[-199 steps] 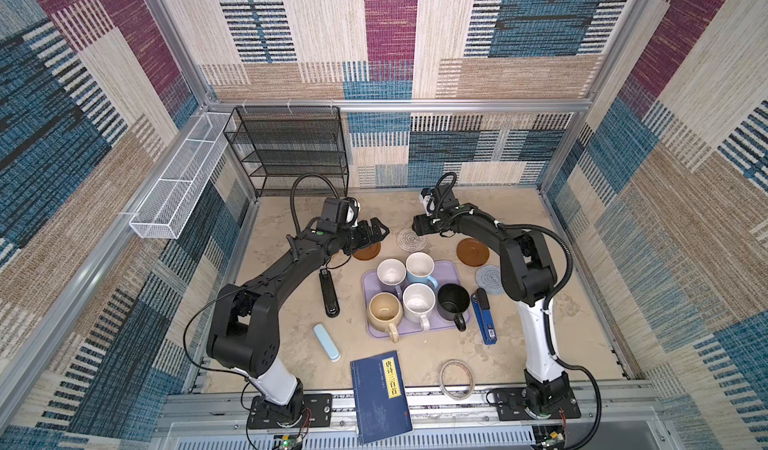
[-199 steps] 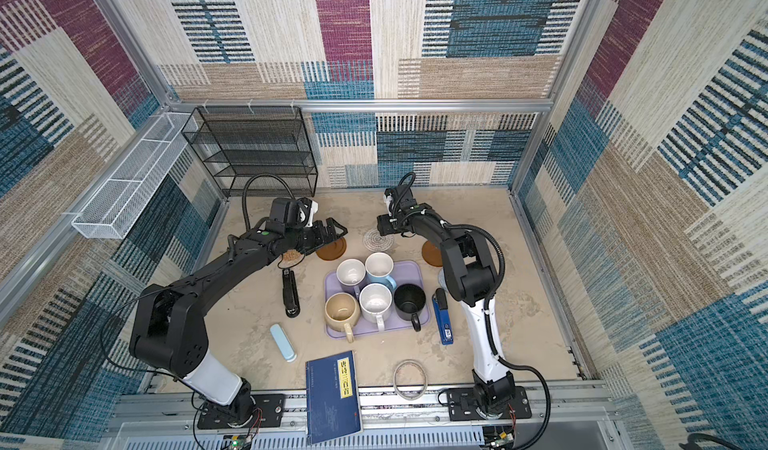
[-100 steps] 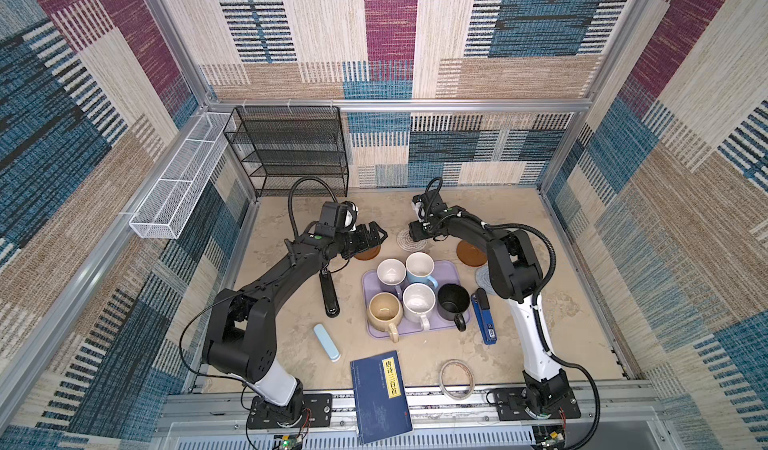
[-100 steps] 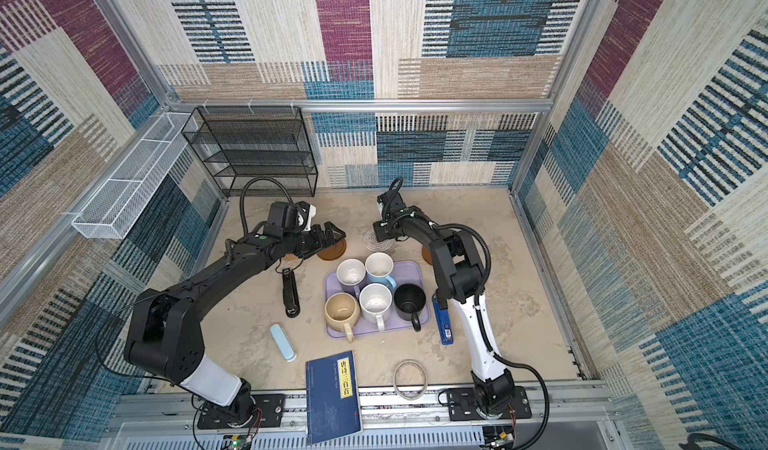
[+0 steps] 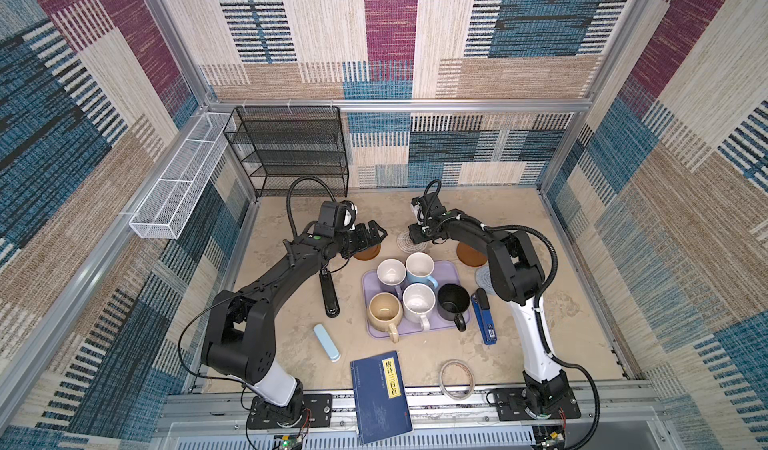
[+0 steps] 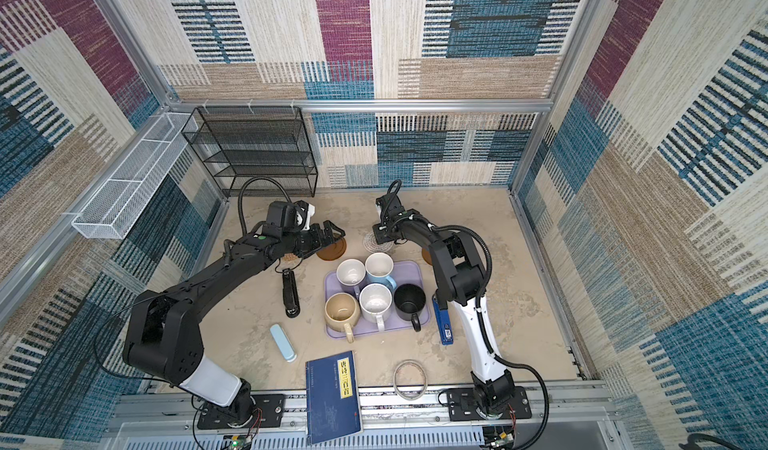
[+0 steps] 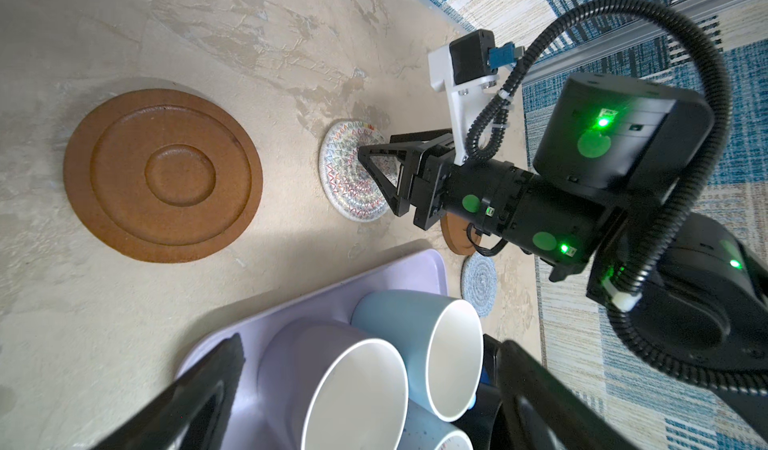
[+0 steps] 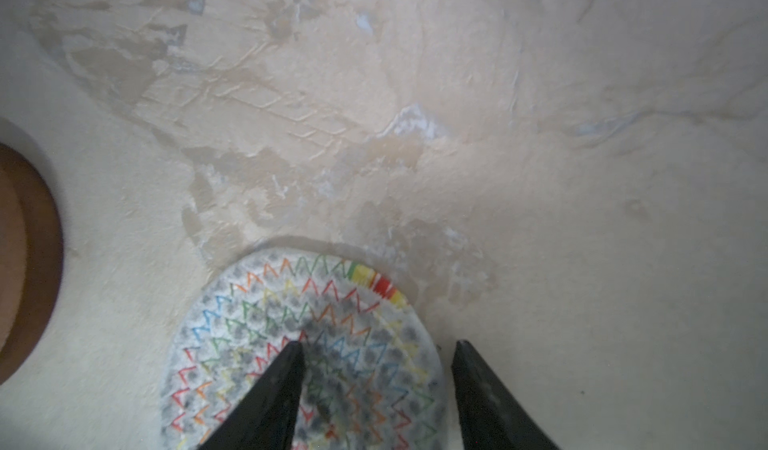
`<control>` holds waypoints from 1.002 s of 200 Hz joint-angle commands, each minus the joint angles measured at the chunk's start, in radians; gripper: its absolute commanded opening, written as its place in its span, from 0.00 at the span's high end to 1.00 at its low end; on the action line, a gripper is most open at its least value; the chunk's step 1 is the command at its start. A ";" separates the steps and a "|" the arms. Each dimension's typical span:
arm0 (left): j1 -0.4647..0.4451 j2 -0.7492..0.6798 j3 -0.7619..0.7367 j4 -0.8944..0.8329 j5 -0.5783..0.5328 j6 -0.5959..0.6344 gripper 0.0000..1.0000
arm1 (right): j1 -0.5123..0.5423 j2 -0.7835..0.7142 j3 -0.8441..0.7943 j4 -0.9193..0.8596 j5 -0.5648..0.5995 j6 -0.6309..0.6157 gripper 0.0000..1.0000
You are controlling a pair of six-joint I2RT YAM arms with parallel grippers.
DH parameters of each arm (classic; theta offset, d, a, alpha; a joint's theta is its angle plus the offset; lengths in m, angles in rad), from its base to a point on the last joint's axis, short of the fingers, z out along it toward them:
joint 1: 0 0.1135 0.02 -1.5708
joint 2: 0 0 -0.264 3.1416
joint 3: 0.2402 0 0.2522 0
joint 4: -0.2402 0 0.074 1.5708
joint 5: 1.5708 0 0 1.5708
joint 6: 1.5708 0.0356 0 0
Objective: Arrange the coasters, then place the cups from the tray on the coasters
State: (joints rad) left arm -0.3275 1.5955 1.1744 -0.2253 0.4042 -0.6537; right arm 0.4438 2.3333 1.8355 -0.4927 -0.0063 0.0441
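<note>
Coasters: the whitish coaster (image 8: pixel 299 344) lies flat near the tabletop's far edge, roughly midway along it. A brown coaster (image 7: pixel 162 173) sits apart from it, toward the left edge.
Half-hidden ones: the second brown coaster (image 5: pixel 469 254) and the grey-blue coaster (image 5: pixel 482 277) are both partly covered by the right arm. The tan coaster (image 6: pixel 292 256) barely peeks out under the left arm.
Right gripper (image 8: pixel 376 365): jaws partway apart, one finger over the whitish coaster and the other just off its rim. Can't tell if either touches it.
Left gripper (image 7: pixel 370 342): spread wide, nothing in it, hanging near the tray's far-left corner. Its fingers are cut off by the wrist view's edge.
Cups (image 5: pixel 417 300): all five are on the tray (image 5: pixel 455 271), packed close, mid-tabletop.
</note>
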 commanded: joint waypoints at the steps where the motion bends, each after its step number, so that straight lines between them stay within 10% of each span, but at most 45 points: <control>1: 0.001 -0.010 0.013 -0.003 0.011 0.007 0.01 | 0.000 0.021 0.044 -0.079 0.027 0.008 0.38; 90: 0.003 -0.037 0.150 -0.196 0.006 0.097 0.00 | -0.001 -0.101 0.202 -0.121 -0.029 0.058 0.17; 107: 0.002 -0.057 0.164 -0.224 0.028 0.100 0.00 | -0.001 -0.181 0.126 -0.078 -0.035 0.074 0.01; 200: -0.036 -0.276 0.081 -0.309 0.159 0.024 0.00 | -0.026 -0.660 -0.467 0.153 -0.032 0.170 0.00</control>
State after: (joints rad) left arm -0.3462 1.3659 1.2980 -0.5095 0.5278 -0.5926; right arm 0.4309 1.7454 1.4700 -0.4278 -0.0326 0.1646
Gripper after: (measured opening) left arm 0.997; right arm 0.998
